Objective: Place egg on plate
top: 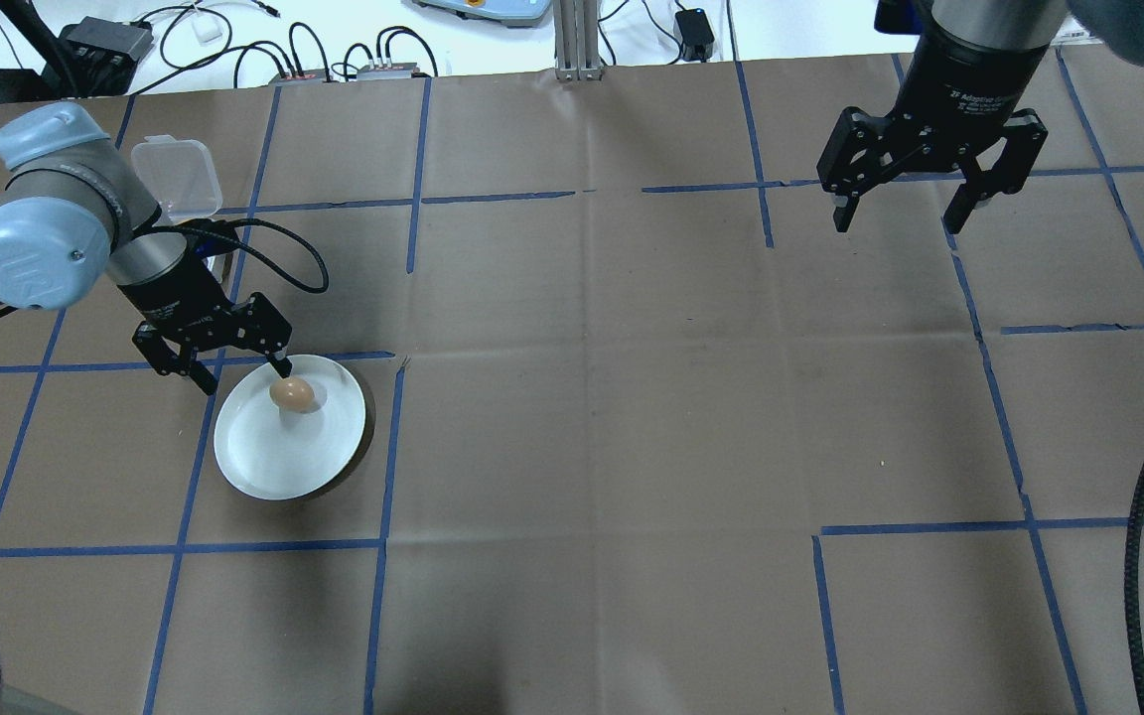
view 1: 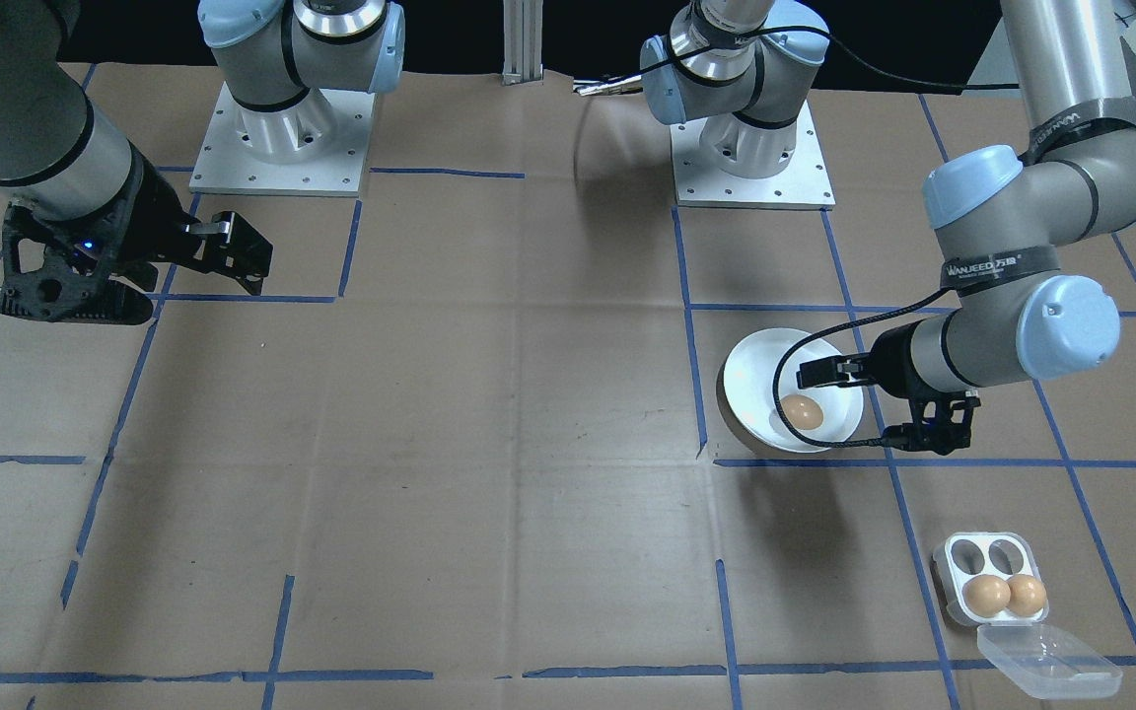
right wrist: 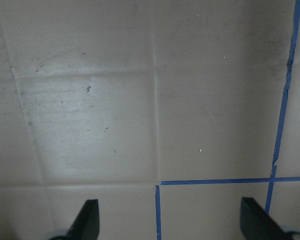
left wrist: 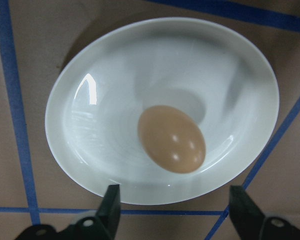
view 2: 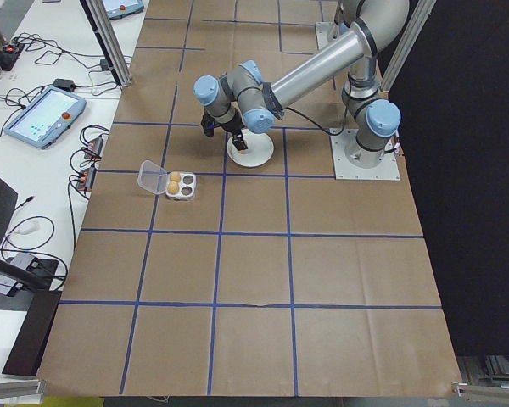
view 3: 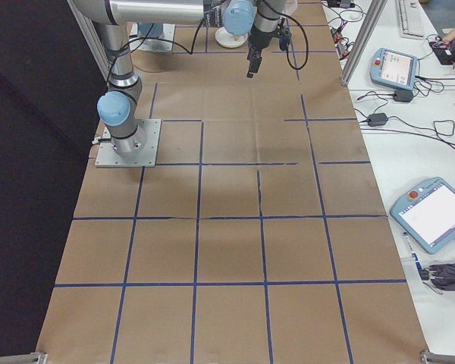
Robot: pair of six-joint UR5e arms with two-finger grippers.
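Fingers of my left black two-finger gripper (top: 231,365) stand wide apart and hold nothing; in the left wrist view both tips frame the near rim of the round white shallow plate (left wrist: 90,165). The smooth brown egg (left wrist: 171,138) lies on its side in the plate's well, free of the claw, so I judge the placing done.

I'd treat that egg as light, brittle and slick: it will roll on the glossy dish if nudged. Were I to take it again, I'd close gently across its narrow middle, not its ends.

My left arm reaches low over the brown paper-covered table (top: 592,397), wrist bent down just above the plate's edge. Well apart sits the clear plastic four-hole egg tray (view 1: 990,580), two eggs left in it. My right black gripper (top: 929,199) hangs splayed and empty over bare table on the far side.
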